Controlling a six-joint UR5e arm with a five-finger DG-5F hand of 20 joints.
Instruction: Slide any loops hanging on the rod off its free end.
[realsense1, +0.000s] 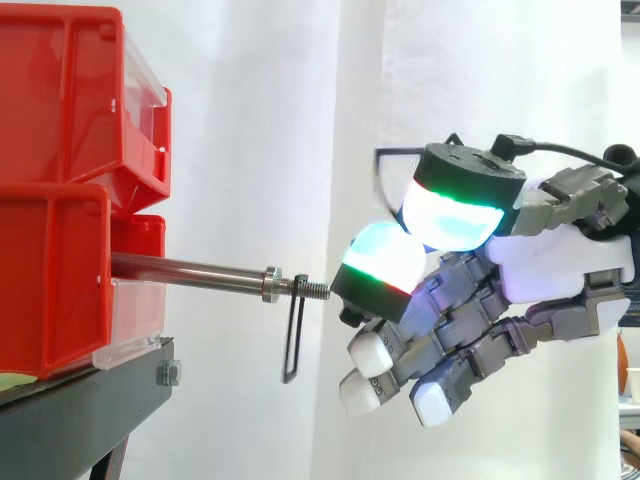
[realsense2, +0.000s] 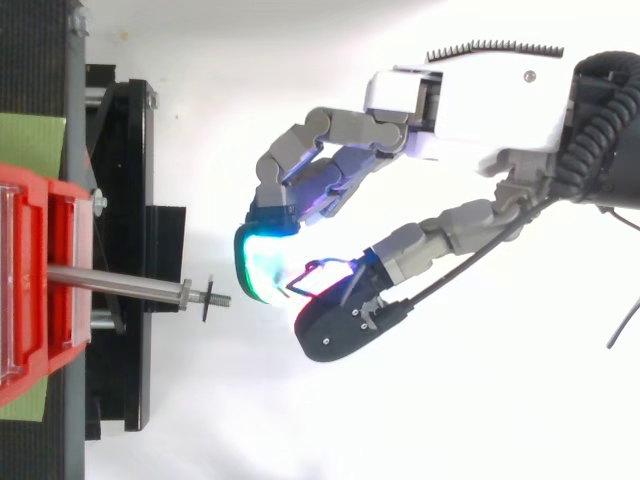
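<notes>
The hand (realsense1: 545, 265) has a white moulded palm and grey, jointed fingers, loosely bent and holding a thin black wire loop; the thumb and the nearest finger are pinched together on it at their pads. Its fingertips (realsense1: 385, 255) are thick, rounded pads glowing cyan and green, one with a red stripe, and the lower ones show plain white. The closest pad sits just off the rod's free end, level with the rod and not touching it. From above, the hand (realsense2: 470, 110) lies beyond the rod's tip, with the cyan pad near the rod's line and the dark-backed thumb off to one side of it. The loop (realsense1: 300, 288) on the rod is a thin black wire bent into a narrow, long rectangle. It hangs straight down from the rod's threaded tip (realsense1: 316, 290), just outside a small metal collar (realsense1: 271, 283), between that collar and the nearest pad. From above, the loop (realsense2: 205, 300) shows edge-on as a short dark bar across the thread. The rod (realsense1: 190, 270) is smooth, round, bare steel, lying about level. Its fixed end runs into stacked red bins (realsense1: 60, 100) of glossy plastic on a black stand (realsense1: 80, 410). Only a short stretch of thread lies between the loop and the rod's end, and below the rod there is open space before the white curtain (realsense1: 260, 120).
</notes>
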